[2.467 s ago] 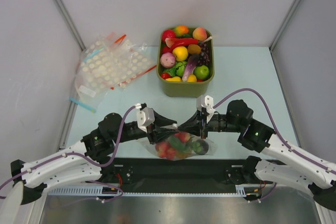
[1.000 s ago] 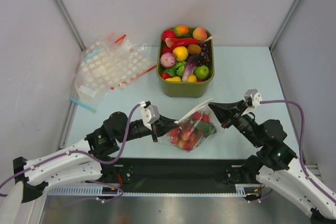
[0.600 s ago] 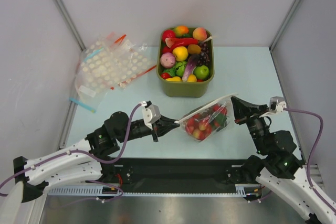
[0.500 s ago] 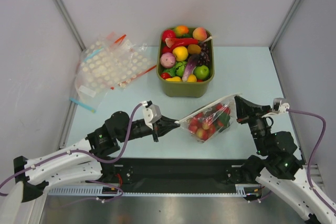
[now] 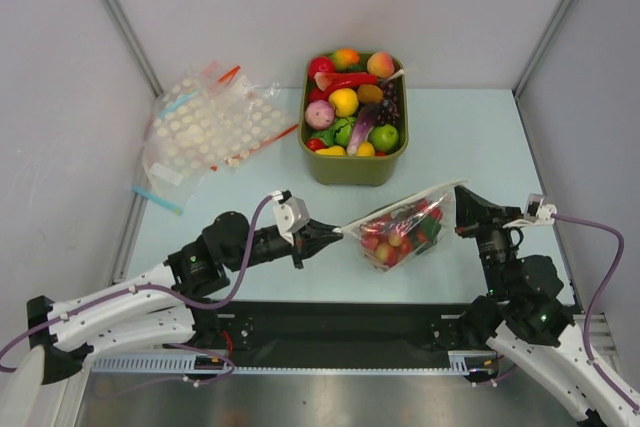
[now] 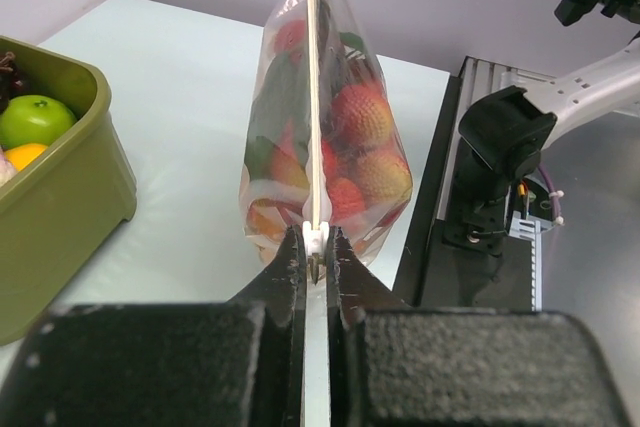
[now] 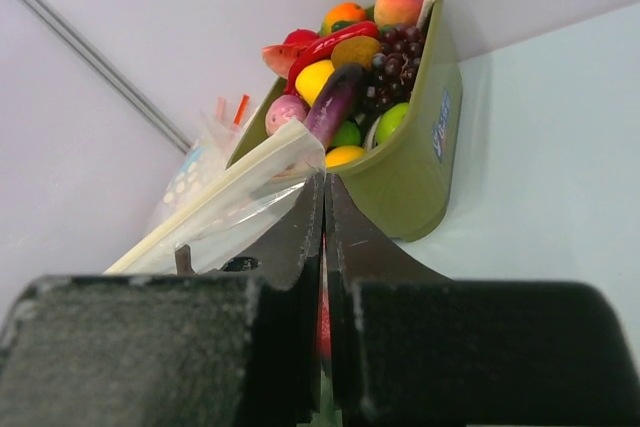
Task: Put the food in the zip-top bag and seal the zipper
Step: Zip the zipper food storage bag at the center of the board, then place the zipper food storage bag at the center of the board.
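The clear zip-top bag (image 5: 402,230) hangs stretched between my two grippers above the table, full of food (image 5: 392,234): red berries, green and orange pieces. Its pale zipper (image 5: 400,205) runs taut along the top edge. My left gripper (image 5: 338,233) is shut on the zipper's left end, where a small white slider (image 6: 315,239) sits at the fingertips. My right gripper (image 5: 458,209) is shut on the bag's right corner. In the left wrist view the bag (image 6: 325,127) hangs edge-on in front of my fingers. In the right wrist view the zipper (image 7: 215,202) runs off to the left.
An olive green bin (image 5: 353,165) heaped with toy fruit and vegetables stands at the back middle, also seen in the right wrist view (image 7: 410,172). A heap of white-dotted clear bags (image 5: 205,127) with red and blue strips lies at the back left. A black rail (image 5: 340,327) runs along the near edge.
The right arm swung out to the right and back, pulling the bag's right end with it. The bag was drawn out to the right and now hangs taut between both grippers.
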`<action>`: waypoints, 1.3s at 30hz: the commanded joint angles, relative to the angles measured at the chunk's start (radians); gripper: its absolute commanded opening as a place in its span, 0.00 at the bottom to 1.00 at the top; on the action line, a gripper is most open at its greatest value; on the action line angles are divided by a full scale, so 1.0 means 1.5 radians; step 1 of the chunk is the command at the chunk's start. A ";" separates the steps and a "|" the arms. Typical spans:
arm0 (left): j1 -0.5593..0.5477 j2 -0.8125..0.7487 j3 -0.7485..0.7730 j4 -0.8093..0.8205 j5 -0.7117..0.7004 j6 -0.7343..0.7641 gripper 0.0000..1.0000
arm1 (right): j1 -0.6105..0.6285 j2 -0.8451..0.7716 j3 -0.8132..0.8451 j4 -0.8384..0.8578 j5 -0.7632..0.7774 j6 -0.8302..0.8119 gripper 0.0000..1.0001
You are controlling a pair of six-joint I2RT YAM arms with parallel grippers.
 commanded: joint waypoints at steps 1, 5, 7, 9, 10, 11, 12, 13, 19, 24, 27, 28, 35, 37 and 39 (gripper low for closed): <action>-0.001 -0.011 0.031 -0.018 -0.047 -0.007 0.00 | -0.018 -0.012 0.005 0.073 0.165 -0.021 0.00; -0.001 0.006 0.040 -0.036 -0.131 -0.022 0.00 | -0.018 0.044 -0.003 0.096 0.101 -0.014 0.00; -0.001 0.017 0.043 -0.039 -0.163 -0.029 0.00 | -0.019 0.076 -0.002 0.106 0.088 -0.008 0.00; 0.000 0.024 0.045 -0.043 -0.240 -0.046 0.00 | -0.018 0.115 -0.001 0.115 0.078 -0.008 0.00; 0.000 0.027 0.047 -0.043 -0.281 -0.058 0.00 | -0.018 0.126 -0.003 0.124 0.076 -0.007 0.00; 0.002 0.029 0.048 -0.061 -0.375 -0.088 0.00 | -0.018 0.134 -0.005 0.131 0.075 -0.008 0.00; 0.004 0.030 0.046 -0.062 -0.411 -0.098 0.00 | -0.018 0.148 -0.009 0.139 0.071 -0.010 0.00; 0.008 0.028 0.039 -0.060 -0.437 -0.104 0.00 | -0.019 0.154 -0.013 0.158 0.067 -0.014 0.00; 0.092 0.037 0.009 -0.017 -0.511 -0.150 0.00 | -0.020 0.223 -0.047 0.258 0.026 -0.034 0.00; 0.150 0.110 0.014 -0.005 -0.499 -0.173 0.00 | -0.030 0.315 -0.046 0.319 -0.030 -0.041 0.10; 0.180 0.159 0.024 -0.011 -0.498 -0.195 0.02 | -0.041 0.382 -0.014 0.292 -0.060 -0.017 0.33; 0.186 0.166 0.034 -0.028 -0.521 -0.208 0.08 | -0.042 0.398 -0.004 0.276 -0.057 -0.006 0.60; 0.186 0.068 -0.010 0.000 -0.521 -0.232 0.94 | -0.043 0.410 0.038 0.200 -0.053 0.016 0.96; 0.186 0.000 -0.044 0.012 -0.526 -0.254 1.00 | -0.043 0.405 0.046 0.168 -0.034 0.048 1.00; 0.186 -0.042 -0.061 -0.003 -0.526 -0.266 1.00 | -0.043 0.409 0.077 0.108 -0.013 0.076 1.00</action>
